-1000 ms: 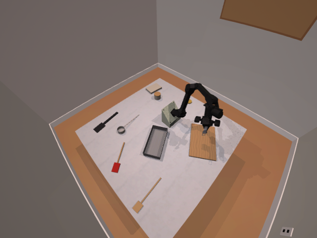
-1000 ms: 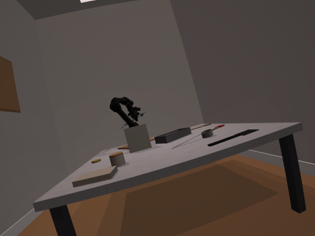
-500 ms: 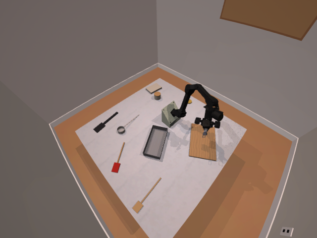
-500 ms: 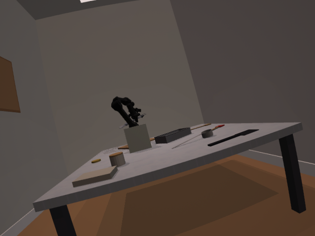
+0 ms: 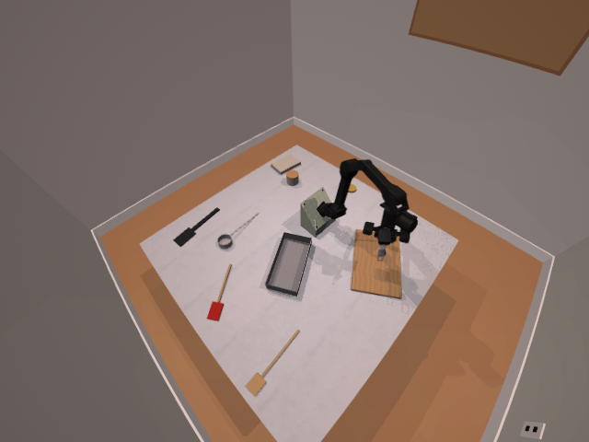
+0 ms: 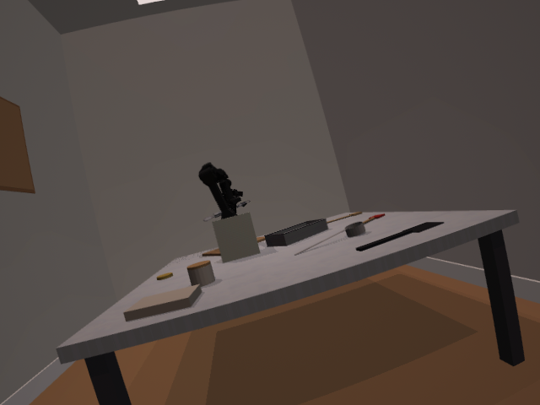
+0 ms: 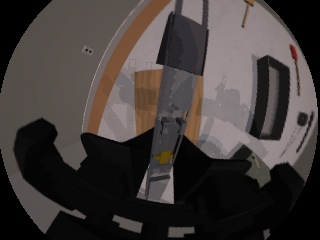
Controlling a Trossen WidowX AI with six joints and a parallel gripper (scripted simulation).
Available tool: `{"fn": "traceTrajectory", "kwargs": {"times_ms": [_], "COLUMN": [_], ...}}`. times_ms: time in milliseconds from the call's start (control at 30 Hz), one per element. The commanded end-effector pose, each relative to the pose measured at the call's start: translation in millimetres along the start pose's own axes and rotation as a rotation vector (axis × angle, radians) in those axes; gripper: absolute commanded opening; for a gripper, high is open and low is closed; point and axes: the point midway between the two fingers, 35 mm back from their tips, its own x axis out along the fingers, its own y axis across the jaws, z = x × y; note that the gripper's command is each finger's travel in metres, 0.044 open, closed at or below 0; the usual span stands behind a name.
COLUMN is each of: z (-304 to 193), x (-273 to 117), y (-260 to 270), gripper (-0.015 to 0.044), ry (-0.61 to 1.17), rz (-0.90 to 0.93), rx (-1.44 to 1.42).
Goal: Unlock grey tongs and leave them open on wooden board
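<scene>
The grey tongs (image 5: 382, 250) (image 6: 243, 203) (image 7: 172, 95) are held in the air over the wooden board (image 5: 366, 277) (image 7: 144, 102). My gripper (image 5: 383, 240) (image 7: 166, 130) is shut on the tongs, with its black fingers on both sides of them. In the exterior view the tongs lie slightly tilted, the end away from the arm's base higher. In the wrist view a dark grey sleeve with thin wire loops beyond it is at the top, and a small yellow part shows between the fingers. The arms look close together; the lock's state cannot be told. The roasting tin (image 5: 282, 290) (image 6: 275, 240) (image 7: 261, 100) is empty.
The green-grey wedge block (image 5: 311, 218) (image 6: 237, 240) stands beside the arm's base. A sieve (image 5: 225, 241), a black spatula (image 5: 184, 236), a red spatula (image 5: 215, 311) and a wooden spatula (image 5: 256, 384) lie beyond the tin. A round pot (image 5: 292, 178) stands at the back.
</scene>
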Motion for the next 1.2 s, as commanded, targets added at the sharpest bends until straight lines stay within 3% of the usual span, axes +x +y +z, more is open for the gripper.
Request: {"fn": "traceTrajectory", "kwargs": {"times_ms": [0, 1167], "z": [-3, -35], "x": [5, 40], "y": [2, 18], "gripper": [-0.0150, -0.0150], "ry": [0.027, 0.183], "rz": [-0.014, -0.104], "rx": [-0.011, -0.156]}}
